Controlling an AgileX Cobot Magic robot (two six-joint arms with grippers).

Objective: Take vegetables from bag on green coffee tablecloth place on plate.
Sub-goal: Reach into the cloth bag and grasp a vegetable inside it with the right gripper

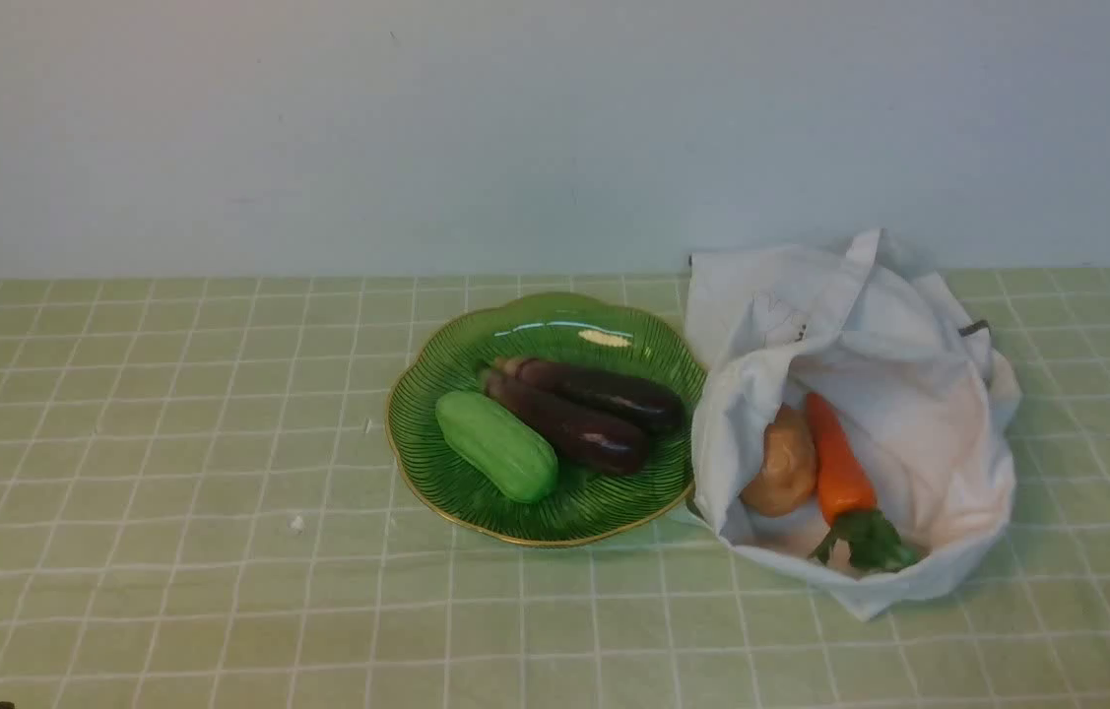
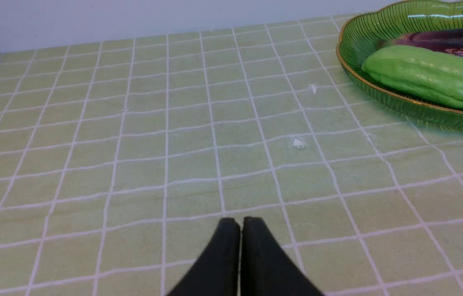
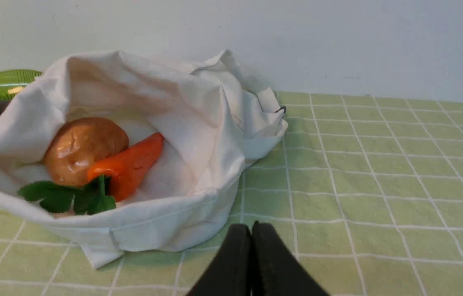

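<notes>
**Item 1 – carrot** point(image 1: 838, 463): glossy orange with a green leafy top. It lies inside the open bag with its tip toward the wall and its leaves toward the near edge.

**Item 2 – potato** point(image 1: 781, 463): rounded and tan-brown. It is in the same bag, touching the carrot on the carrot's left.

**Item 3 – bag** point(image 1: 909, 394): white cloth, crumpled, with its mouth gaping upward and a small dark tag point(image 1: 975, 327) on the far right fold. Its left side meets the plate's right edge.

**Item 4 – plate** point(image 1: 417, 394): green and ribbed, with a scalloped gold rim. It holds one light green gourd point(image 1: 497, 445) and two dark purple aubergines point(image 1: 569, 425) lying side by side.

**Item 5 – right hand** point(image 3: 251, 228): black fingers pressed together and holding nothing. It sits low over the cloth, near the bag's front wall and apart from it.

**Item 6 – left hand** point(image 2: 240, 224): black fingers together, also holding nothing. It is over bare cloth, well apart from the plate.

**Item 7 – tablecloth** point(image 1: 170, 443): pale green with a white grid, slightly rippled. A few white crumbs point(image 2: 298, 143) lie on it left of the plate.

**Item 8 – wall** point(image 1: 417, 128): plain and pale, directly behind the cloth.
</notes>
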